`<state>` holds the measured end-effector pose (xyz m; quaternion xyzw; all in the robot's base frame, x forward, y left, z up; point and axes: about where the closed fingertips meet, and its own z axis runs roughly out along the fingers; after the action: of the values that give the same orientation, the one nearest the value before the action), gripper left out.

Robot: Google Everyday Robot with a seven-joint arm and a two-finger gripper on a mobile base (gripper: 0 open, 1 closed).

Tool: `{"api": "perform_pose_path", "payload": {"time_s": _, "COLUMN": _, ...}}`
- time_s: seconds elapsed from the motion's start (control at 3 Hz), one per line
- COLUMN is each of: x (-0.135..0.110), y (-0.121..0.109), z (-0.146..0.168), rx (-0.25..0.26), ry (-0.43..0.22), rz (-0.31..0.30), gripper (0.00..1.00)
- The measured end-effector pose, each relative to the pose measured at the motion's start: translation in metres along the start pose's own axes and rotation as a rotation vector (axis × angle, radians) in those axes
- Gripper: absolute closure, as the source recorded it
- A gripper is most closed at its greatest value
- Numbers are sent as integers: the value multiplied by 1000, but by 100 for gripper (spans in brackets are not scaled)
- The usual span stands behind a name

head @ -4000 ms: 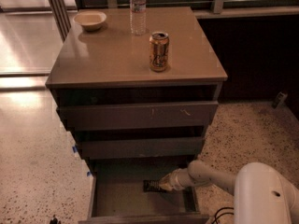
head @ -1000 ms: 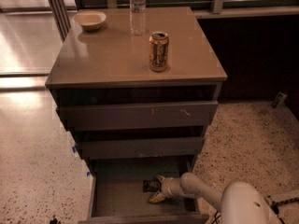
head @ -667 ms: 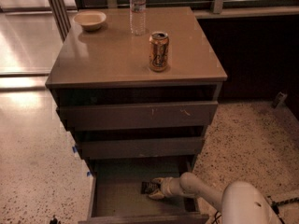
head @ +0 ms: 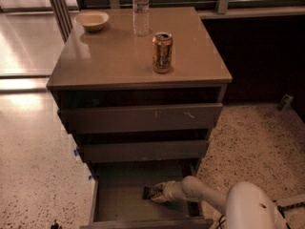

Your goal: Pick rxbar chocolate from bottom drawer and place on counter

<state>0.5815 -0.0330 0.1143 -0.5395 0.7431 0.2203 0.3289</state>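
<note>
The bottom drawer is pulled open below the two upper drawers. The rxbar chocolate, a small dark flat bar, lies on the drawer floor near its middle right. My gripper reaches into the drawer from the right on a white arm. It sits right against the bar's right end and partly covers it. The counter is the glossy tan top of the cabinet above.
An orange drink can, a clear water bottle and a pale bowl stand on the counter. The middle drawer sticks out slightly above the gripper. Speckled floor lies to both sides.
Since four seconds ago my arm has reached further left and lower into the drawer. The gripper now sits at the dark bar. In the last second it barely moved.
</note>
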Motion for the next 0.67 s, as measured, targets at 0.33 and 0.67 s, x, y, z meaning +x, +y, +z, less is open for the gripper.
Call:
{"api": "perform_pose_path", "payload": {"time_s": 0.33, "x": -3, "y": 2, "z": -7, "rx": 0, "ry": 4, "rz": -5, "gripper": 100}}
{"api": "perform_pose_path", "payload": {"time_s": 0.67, "x": -21, "y": -3, "z": -51, "rx": 49, "ry": 1, "rz": -11, "gripper": 100}}
